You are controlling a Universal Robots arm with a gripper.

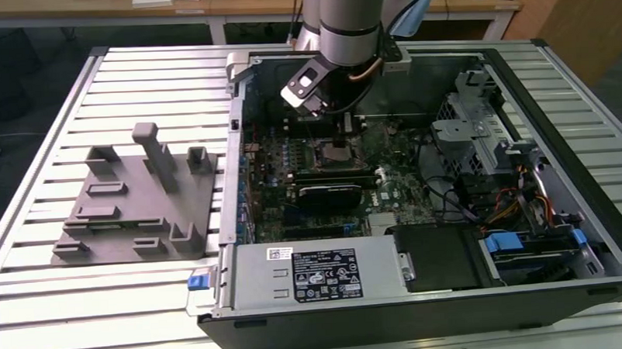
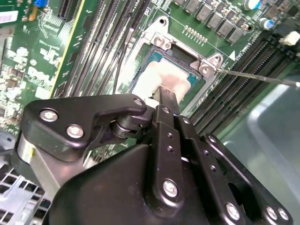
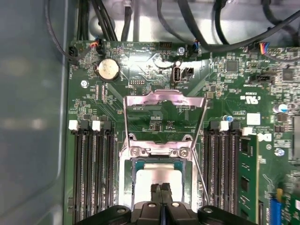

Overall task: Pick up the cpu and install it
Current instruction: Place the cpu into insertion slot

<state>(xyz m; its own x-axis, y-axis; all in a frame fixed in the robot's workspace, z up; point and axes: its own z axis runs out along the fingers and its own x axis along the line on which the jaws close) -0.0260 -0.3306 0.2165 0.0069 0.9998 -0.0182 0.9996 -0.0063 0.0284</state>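
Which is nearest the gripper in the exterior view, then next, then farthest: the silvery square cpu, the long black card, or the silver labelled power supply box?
From the gripper:
1. silvery square cpu, directly beneath it.
2. long black card, a little closer to the camera.
3. silver labelled power supply box, closest to the camera.

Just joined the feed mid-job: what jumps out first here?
The arm reaches into the open computer case. In the first wrist view, its gripper, fingers together, sits over the silvery cpu inside the socket frame, whose metal plate is flipped open. A grey fixture block lies at the exterior view's left.
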